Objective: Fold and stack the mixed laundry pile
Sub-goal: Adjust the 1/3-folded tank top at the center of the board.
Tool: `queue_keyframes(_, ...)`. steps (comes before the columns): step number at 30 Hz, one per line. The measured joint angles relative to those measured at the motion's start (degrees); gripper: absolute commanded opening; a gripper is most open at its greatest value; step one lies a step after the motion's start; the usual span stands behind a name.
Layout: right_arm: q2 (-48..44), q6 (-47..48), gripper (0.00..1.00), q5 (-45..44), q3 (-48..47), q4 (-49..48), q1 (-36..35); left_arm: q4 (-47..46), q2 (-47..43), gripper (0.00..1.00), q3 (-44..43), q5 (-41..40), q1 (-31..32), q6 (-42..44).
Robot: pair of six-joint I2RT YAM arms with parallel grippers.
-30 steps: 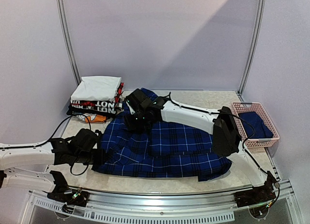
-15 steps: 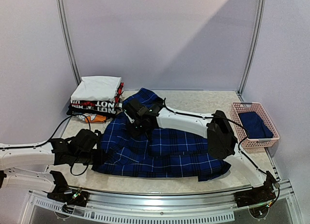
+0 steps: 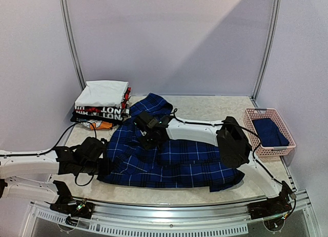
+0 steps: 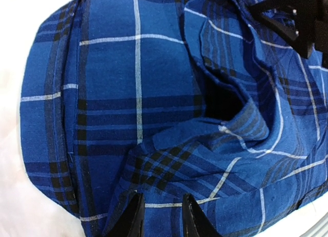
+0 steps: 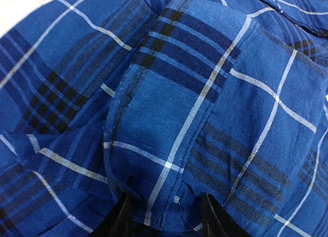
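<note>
The dark-blue plaid shirt (image 3: 179, 157) lies spread across the middle of the table, with rumpled folds at its left and back. My left gripper (image 3: 105, 165) sits at the shirt's left edge. In the left wrist view it (image 4: 163, 217) is partly open over the plaid cloth. My right gripper (image 3: 148, 136) is pressed down on the shirt's back-left part. In the right wrist view its (image 5: 166, 219) jaws are still apart, one on each side of a raised fold (image 5: 169, 145). The navy T-shirt (image 3: 270, 132) lies in the basket; its print is hidden.
A pink lattice basket (image 3: 256, 114) stands at the right edge of the table. A stack of folded white and black garments (image 3: 102, 101) sits at the back left, with something orange (image 3: 104, 125) under its near side. The right arm's elbow (image 3: 233, 142) hangs over the shirt's right half.
The right gripper has come down and slightly nearer onto the shirt, its jaws narrowing around a fold. Its elbow has moved slightly left. The left gripper has held still.
</note>
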State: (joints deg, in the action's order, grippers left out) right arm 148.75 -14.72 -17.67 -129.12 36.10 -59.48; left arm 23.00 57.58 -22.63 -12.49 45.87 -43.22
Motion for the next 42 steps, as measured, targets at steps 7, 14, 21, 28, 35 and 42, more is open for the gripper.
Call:
queue_keyframes(7, -2.6, -1.5, 0.51, 4.5, 3.1, -4.5, 0.2, 0.0, 0.2, 0.27, 0.1, 0.0, 0.0, 0.0)
queue_keyframes(14, -2.9, -2.2, 0.51, 6.1, 2.9, -8.3, 0.2, 0.0, 0.2, 0.27, 0.2, 0.0, 0.0, 0.0)
queue_keyframes(21, -2.0, -2.3, 0.46, 4.8, -0.5, -8.5, 0.2, 0.0, 0.2, 0.27, 0.3, 0.0, 0.0, 0.0)
queue_keyframes(28, -0.4, -2.2, 0.48, 3.7, -0.7, -7.8, 0.1, -0.1, 0.2, 0.27, 0.3, 0.0, 0.0, 0.0)
queue_keyframes(35, 0.2, -2.5, 0.53, 6.4, -0.4, -8.5, -0.2, -0.5, 1.0, 0.27, 0.3, 0.0, 0.0, 0.0)
queue_keyframes(42, 0.2, -3.3, 0.55, 8.0, -0.1, -9.7, -0.2, -0.8, 1.0, 0.27, 0.3, 0.0, 0.0, 0.0)
